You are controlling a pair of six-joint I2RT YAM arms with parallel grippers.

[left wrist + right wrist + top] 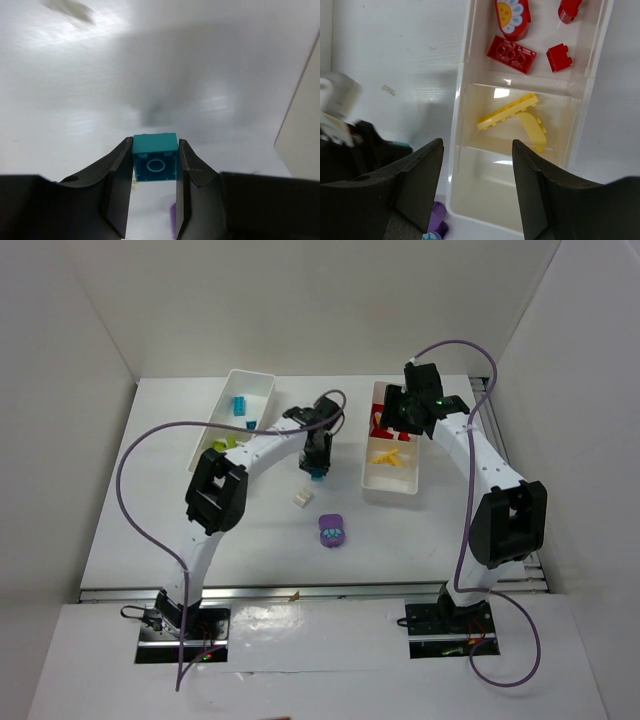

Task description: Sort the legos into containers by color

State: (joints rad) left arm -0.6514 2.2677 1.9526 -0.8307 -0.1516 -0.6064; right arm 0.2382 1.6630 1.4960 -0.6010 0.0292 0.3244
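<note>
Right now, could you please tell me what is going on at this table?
The left tool is shut on a teal brick between the two trays. The right tool hangs open and empty over the right tray, which holds red pieces and yellow pieces. The left tray has teal bricks and green bricks. A white brick and a purple piece lie loose on the table.

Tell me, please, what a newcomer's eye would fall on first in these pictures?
The teal brick clamped in the left gripper, near the middle of the table, stands out first. Next comes the right tray, with red pieces in its far compartment and yellow pieces in the next, below the open, empty right gripper. A purple piece lies loose on the table, nearer the arms' bases.
</note>
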